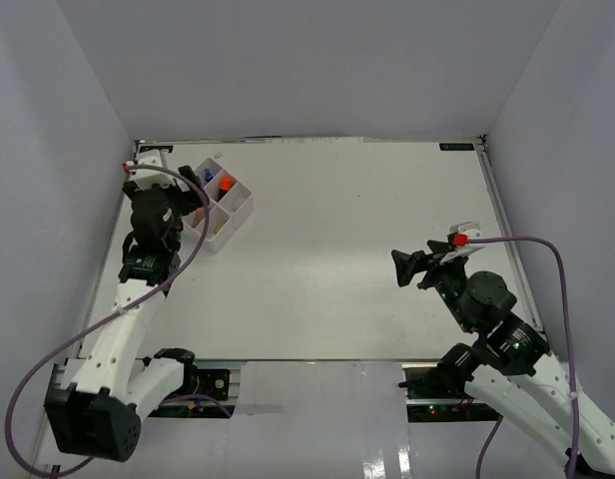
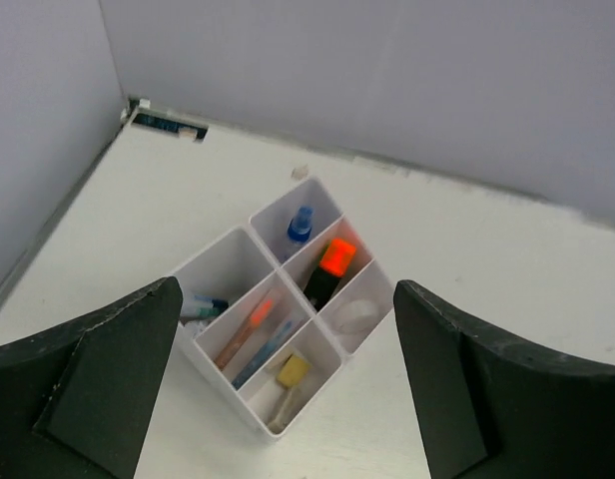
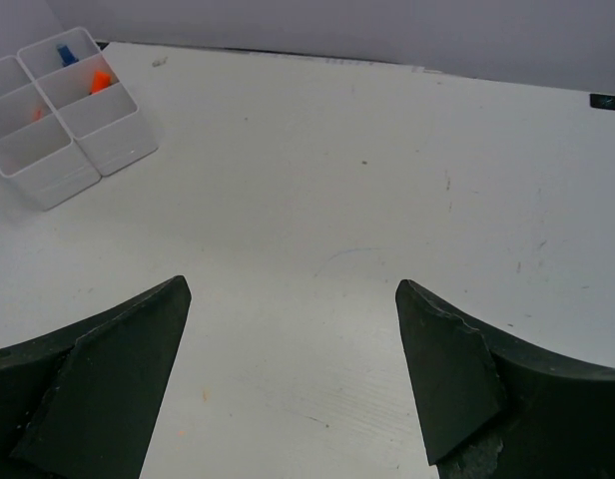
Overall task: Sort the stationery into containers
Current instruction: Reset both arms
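1. The left fingers (image 2: pixel 108 379) are spread and empty by the tray (image 1: pixel 236 225) in the counter's far-left corner; the stationery (orange highlighter (image 2: pixel 332 264) included) lies inside.
2. The right fingers (image 3: pixel 108 389) are released.
3. Risk: a careless left-arm move could knock the tray.

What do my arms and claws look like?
The left arm and right arm have white links and black joints. The left claw and right claw are black with wedge-shaped fingers. A purple cable loops along each arm; a red fitting sits by the right wrist.
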You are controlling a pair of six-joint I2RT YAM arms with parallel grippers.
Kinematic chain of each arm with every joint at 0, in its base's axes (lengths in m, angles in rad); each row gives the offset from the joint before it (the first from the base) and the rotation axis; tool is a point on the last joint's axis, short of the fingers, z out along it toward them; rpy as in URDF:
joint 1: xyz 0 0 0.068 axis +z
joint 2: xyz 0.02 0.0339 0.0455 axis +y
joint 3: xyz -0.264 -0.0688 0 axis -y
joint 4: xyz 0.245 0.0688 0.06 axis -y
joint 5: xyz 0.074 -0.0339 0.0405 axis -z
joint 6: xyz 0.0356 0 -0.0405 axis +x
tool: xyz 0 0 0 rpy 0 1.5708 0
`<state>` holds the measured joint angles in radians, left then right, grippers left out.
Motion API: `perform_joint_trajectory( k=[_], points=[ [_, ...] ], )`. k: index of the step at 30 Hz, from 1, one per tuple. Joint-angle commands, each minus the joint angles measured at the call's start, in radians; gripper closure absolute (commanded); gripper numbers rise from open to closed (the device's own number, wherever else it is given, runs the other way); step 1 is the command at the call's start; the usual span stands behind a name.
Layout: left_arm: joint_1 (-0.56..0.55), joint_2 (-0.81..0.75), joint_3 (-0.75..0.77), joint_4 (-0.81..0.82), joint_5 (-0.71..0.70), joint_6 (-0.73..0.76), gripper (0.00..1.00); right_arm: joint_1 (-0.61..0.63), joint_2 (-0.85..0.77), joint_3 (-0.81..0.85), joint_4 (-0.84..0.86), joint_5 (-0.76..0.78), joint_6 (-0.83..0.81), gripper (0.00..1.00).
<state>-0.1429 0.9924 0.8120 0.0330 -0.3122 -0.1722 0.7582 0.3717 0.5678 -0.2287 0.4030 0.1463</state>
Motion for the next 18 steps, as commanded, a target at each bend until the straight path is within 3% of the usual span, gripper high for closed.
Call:
perform_joint_trajectory(
  k=[1, 6, 10, 18],
  points=[
    [0.006, -0.197, 0.113, -0.348, 0.093, -0.065, 0.02, -0.005, -0.046, 0.087, -0.069, 0.12, -0.043, 0.1],
    [0.006, -0.375, 0.21, -0.638, 0.15, -0.073, 0.02, -0.005, -0.154, 0.118, -0.123, 0.252, -0.108, 0.1],
    [0.005, -0.48, 0.214, -0.772, 0.156, -0.081, 0.02, -0.005, -0.206, 0.11, -0.153, 0.295, -0.142, 0.1],
    [-0.012, -0.618, 0.142, -0.861, 0.136, -0.142, 0.02, -0.005, -0.338, 0.037, -0.156, 0.327, -0.142, 0.1]
  ],
)
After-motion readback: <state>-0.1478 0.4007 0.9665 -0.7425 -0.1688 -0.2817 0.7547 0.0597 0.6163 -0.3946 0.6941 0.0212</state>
